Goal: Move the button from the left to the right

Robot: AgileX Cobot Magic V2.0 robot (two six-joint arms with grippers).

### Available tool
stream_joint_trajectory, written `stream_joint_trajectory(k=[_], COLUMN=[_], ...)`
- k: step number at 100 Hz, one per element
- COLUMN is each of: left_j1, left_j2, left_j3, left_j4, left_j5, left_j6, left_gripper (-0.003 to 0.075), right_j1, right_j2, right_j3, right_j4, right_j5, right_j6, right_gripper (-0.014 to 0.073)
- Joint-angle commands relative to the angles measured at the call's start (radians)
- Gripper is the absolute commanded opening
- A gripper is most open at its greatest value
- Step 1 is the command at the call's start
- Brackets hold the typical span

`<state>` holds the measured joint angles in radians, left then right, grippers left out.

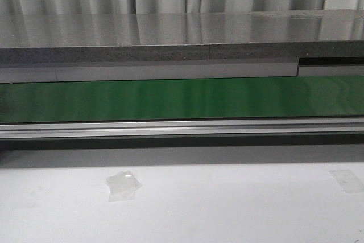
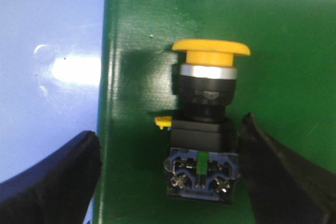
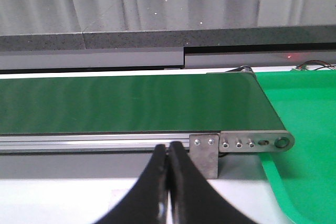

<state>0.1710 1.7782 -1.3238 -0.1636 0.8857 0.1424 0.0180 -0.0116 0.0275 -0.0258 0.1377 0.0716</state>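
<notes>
The button (image 2: 205, 129) lies on its side on a green surface (image 2: 136, 77) in the left wrist view. Its yellow-orange cap (image 2: 211, 52) points away from the fingers, and its black body has a blue terminal block with a green mark. My left gripper (image 2: 169, 127) is open, with one finger on each side of the button. One finger (image 2: 273, 166) is close against the body; the other (image 2: 58, 177) stands well apart. My right gripper (image 3: 169, 148) is shut and empty, over the white table in front of the belt's end. The front view shows neither the button nor a gripper.
A long green conveyor belt (image 1: 182, 99) with an aluminium rail (image 1: 182, 127) runs across the table (image 1: 227, 203). Its right end bracket (image 3: 241, 142) meets a green mat (image 3: 304, 129). A grey ledge (image 1: 170, 49) rises behind. Clear tape patches (image 1: 122, 186) lie on the table.
</notes>
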Motion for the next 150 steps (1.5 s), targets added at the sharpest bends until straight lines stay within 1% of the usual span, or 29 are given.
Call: stream_joint_trajectory(k=[1, 15, 27, 37, 50, 63, 77, 87, 99, 110, 117, 129, 140, 150], left_j1=[-0.008, -0.008, -0.008, -0.008, -0.008, -0.008, -0.013, -0.041, -0.104, -0.173, -0.218, -0.258, -0.258, -0.258], left_j2=[-0.043, -0.052, -0.076, -0.112, -0.165, -0.248, -0.374, -0.480, -0.624, -0.737, -0.813, -0.916, -1.019, -1.117], left_j3=[-0.023, -0.023, -0.023, -0.023, -0.023, 0.008, 0.102, 0.202, 0.325, 0.426, 0.491, 0.587, 0.670, 0.763], left_j4=[-0.019, -0.056, -0.141, -0.199, -0.229, -0.290, -0.373, -0.378, -0.378, -0.376, -0.374, -0.374, -0.374, -0.374], left_j5=[-0.016, -0.030, -0.037, -0.037, -0.035, -0.078, -0.177, -0.312, -0.496, -0.615, -0.667, -0.736, -0.776, -0.840], left_j6=[0.000, 0.028, 0.091, 0.135, 0.151, 0.197, 0.271, 0.280, 0.299, 0.314, 0.323, 0.330, 0.330, 0.331], left_gripper=[0.0536, 0.0536, 0.0536, 0.0536, 0.0536, 0.0536, 0.0536, 0.0536, 0.0536, 0.0536, 0.0536, 0.0536, 0.0536, 0.0536], right_j1=[0.001, 0.001, 0.001, 0.001, 0.001, 0.001, 0.001, 0.001, 0.001, 0.001, 0.001, 0.001, 0.001, 0.001], right_j2=[-0.018, -0.018, -0.018, -0.018, -0.018, -0.018, -0.018, -0.018, -0.018, -0.018, -0.018, -0.018, -0.018, -0.018], right_j3=[-0.016, -0.016, -0.016, -0.016, -0.016, -0.016, -0.016, -0.016, -0.016, -0.016, -0.016, -0.016, -0.016, -0.016], right_j4=[-0.010, -0.010, -0.010, -0.010, -0.010, -0.010, -0.010, -0.010, -0.010, -0.010, -0.010, -0.010, -0.010, -0.010], right_j5=[-0.078, -0.078, -0.078, -0.078, -0.078, -0.078, -0.078, -0.078, -0.078, -0.078, -0.078, -0.078, -0.078, -0.078], right_j6=[-0.001, -0.001, -0.001, -0.001, -0.001, -0.001, -0.001, -0.001, -0.001, -0.001, -0.001, -0.001, -0.001, -0.001], right_gripper=[-0.0068, -0.0068, -0.0068, -0.0068, -0.0068, -0.0068, -0.0068, -0.0068, -0.0068, -0.0068, -0.0068, -0.0068, -0.0068, -0.0068])
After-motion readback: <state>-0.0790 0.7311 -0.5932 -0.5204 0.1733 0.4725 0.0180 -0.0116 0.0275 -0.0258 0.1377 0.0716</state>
